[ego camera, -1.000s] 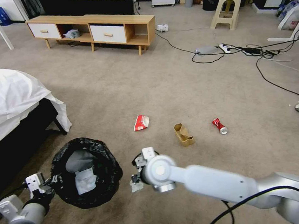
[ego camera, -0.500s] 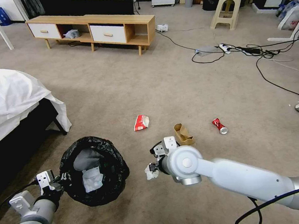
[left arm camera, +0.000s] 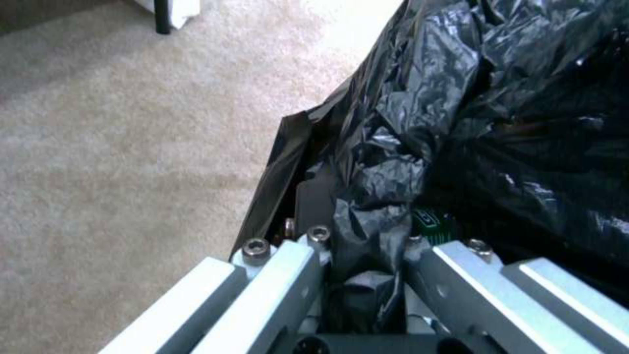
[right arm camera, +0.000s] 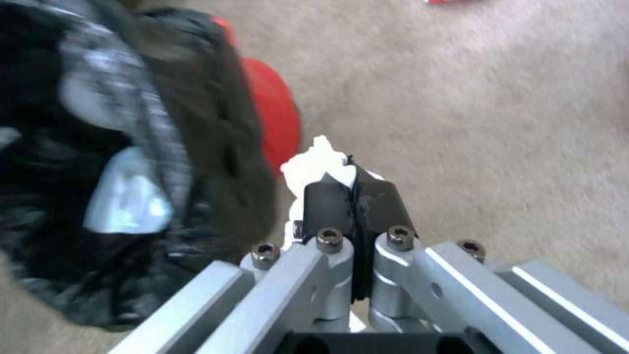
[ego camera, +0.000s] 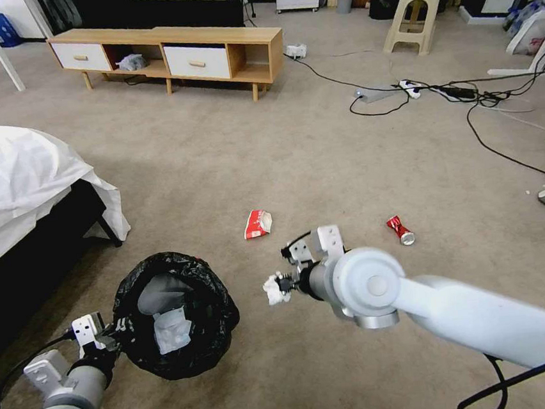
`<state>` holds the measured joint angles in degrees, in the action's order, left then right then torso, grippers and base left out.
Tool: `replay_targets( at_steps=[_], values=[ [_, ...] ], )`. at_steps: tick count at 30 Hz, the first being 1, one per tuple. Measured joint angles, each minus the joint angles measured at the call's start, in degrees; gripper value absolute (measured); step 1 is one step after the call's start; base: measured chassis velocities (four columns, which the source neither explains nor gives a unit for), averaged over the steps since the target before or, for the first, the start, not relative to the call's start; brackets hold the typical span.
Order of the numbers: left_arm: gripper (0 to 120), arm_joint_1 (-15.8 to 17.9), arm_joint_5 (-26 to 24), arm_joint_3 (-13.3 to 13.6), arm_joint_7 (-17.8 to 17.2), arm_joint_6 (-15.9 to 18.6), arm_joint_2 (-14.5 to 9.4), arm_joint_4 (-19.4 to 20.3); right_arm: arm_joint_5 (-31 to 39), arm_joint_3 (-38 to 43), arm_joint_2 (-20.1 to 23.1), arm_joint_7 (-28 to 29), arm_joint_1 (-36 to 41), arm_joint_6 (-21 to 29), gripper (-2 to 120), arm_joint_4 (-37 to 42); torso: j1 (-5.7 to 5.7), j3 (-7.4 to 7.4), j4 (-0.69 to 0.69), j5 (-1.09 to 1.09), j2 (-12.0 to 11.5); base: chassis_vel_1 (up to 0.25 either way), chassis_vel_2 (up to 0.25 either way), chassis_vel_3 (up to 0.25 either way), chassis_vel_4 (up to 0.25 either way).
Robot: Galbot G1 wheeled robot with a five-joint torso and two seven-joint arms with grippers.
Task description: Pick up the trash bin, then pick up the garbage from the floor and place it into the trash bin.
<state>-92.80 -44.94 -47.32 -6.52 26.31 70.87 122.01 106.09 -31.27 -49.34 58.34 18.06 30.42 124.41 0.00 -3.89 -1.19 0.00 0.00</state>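
No writing is legible. The right gripper (ego camera: pixel 283 285) pinches a white tissue (ego camera: pixel 273 290) at three o'clock of the trash bin (ego camera: pixel 175 313), whose rim the left gripper (ego camera: pixel 114 329) clamps.

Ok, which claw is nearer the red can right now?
Right. The right claw, pinching a white tissue, hangs between the bin and the red can; the left claw grips the bin's left side.

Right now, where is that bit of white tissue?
The white tissue is pinched in the right gripper, held above the carpet in the head view, just right of the trash bin that the left gripper holds.
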Motion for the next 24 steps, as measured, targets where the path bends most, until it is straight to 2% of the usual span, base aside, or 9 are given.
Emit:
replay_targets(
  at_steps=[12,17,24],
  values=[
    [1,-0.3,1.0,1.0,-0.5,1.1,2.2,0.4,-3.9,1.9,2.8,-5.6,-2.6,1.6,0,6.6,0.00,0.00,0.01,0.01,0.0,0.000,0.000,0.000,0.000],
    [1,-0.1,2.5,1.9,-0.5,1.5,3.1,0.5,-5.2,4.7,5.8,-9.2,-2.8,2.3,0,10.2,0.00,0.00,-0.01,0.01,0.0,0.000,0.000,0.000,0.000],
    [1,-0.1,3.8,2.3,-0.2,1.6,3.9,0.3,-5.7,6.6,7.7,-12.3,-3.5,3.0,0,13.1,0.00,0.00,0.00,0.01,0.0,0.000,0.000,0.000,0.000]
  ],
)
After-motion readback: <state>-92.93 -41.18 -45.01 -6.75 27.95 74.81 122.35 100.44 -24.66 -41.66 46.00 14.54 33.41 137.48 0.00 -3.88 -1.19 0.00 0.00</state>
